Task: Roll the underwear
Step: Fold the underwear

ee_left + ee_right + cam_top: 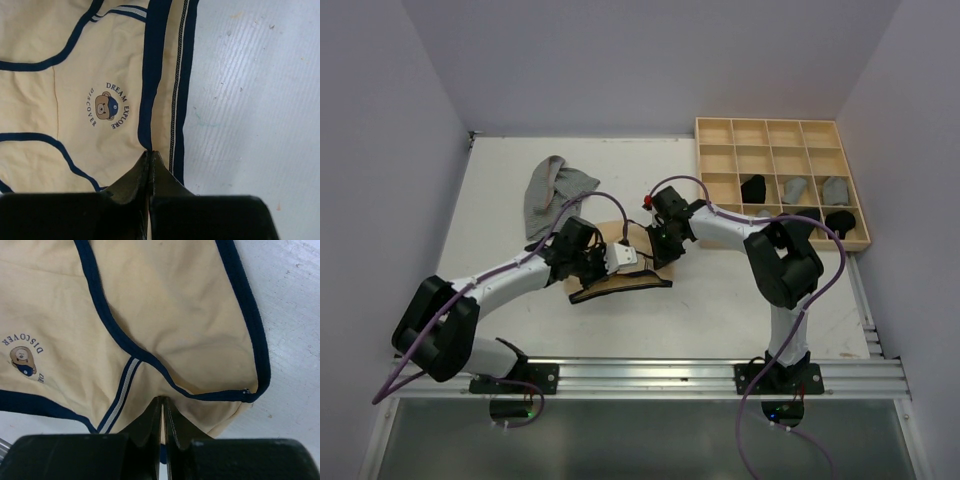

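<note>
The tan underwear [625,283] [75,125] [175,315] lies spread on the table [720,300], well to the left of the wooden grid tray [780,180] and nearer the arm bases than the tray is. We judge it light, thin and limp: it will sag, crease and slide on the smooth top, so a roll needs even tension. The firmest holds are the dark-trimmed edges, the navy waistband [162,75] and the bound leg hem [220,395], where the cloth is doubled and less likely to slip out.

Printed on the front is a small bear badge [106,108] ringed by the words "DREAM", "EXPLORE" and "DISCOVER". We see no other label.

The left gripper [632,262] [151,155] has its fingers pressed together at the waistband side, pinching the cloth as far as we can tell. The right gripper [660,250] [162,401] is closed to a thin slit on the edge beside the leg hem.

A grey garment [555,195] lies crumpled further left of the tray. Inside the tray sit 6 rolled pieces [794,188], 3 black and 3 grey, in its nearer compartments.
</note>
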`<state>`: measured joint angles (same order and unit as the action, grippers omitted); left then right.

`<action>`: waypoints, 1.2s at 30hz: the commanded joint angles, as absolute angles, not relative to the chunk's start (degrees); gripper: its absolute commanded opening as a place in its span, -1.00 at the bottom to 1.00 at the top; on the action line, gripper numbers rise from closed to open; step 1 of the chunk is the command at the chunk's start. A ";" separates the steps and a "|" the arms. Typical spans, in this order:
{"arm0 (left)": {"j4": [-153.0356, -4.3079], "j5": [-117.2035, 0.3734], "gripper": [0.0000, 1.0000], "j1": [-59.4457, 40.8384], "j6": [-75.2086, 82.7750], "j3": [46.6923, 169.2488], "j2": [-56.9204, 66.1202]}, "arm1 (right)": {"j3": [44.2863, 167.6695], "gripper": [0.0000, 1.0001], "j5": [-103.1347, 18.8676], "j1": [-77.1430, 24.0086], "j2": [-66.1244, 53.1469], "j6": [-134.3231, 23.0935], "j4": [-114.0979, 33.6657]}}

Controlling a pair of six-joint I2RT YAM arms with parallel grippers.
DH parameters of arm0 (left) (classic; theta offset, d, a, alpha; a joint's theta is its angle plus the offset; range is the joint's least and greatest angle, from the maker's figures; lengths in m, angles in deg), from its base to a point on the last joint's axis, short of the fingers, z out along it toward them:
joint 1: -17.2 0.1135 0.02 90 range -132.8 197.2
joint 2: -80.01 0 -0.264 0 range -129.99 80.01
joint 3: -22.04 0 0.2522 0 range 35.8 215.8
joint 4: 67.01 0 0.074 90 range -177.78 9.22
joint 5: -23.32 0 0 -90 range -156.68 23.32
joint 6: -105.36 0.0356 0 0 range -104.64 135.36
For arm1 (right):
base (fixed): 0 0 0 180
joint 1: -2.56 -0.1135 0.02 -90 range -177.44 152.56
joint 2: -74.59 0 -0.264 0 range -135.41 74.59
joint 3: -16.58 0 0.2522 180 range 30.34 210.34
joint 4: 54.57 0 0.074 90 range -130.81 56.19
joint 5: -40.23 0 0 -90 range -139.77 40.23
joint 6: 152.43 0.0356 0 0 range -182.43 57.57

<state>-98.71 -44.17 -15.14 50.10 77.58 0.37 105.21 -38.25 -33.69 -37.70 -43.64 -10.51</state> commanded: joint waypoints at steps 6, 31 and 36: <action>-100.47 -41.62 -0.97 -15.41 52.72 75.71 -2.60 | 103.56 -0.82 -38.79 -33.30 -38.44 -44.24 -10.84; -112.33 -42.69 -0.15 -6.63 52.63 75.44 14.35 | 101.98 -0.62 -36.59 -33.21 -25.69 -45.64 -4.33; -108.83 -46.54 -0.15 -3.28 52.02 72.81 12.60 | 98.64 -0.60 -39.75 -33.21 -26.83 -45.73 -5.39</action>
<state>-110.32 -45.11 -3.97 52.03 74.35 13.90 99.99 -38.31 -33.38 -26.20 -44.93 -5.48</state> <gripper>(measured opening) 0.424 0.194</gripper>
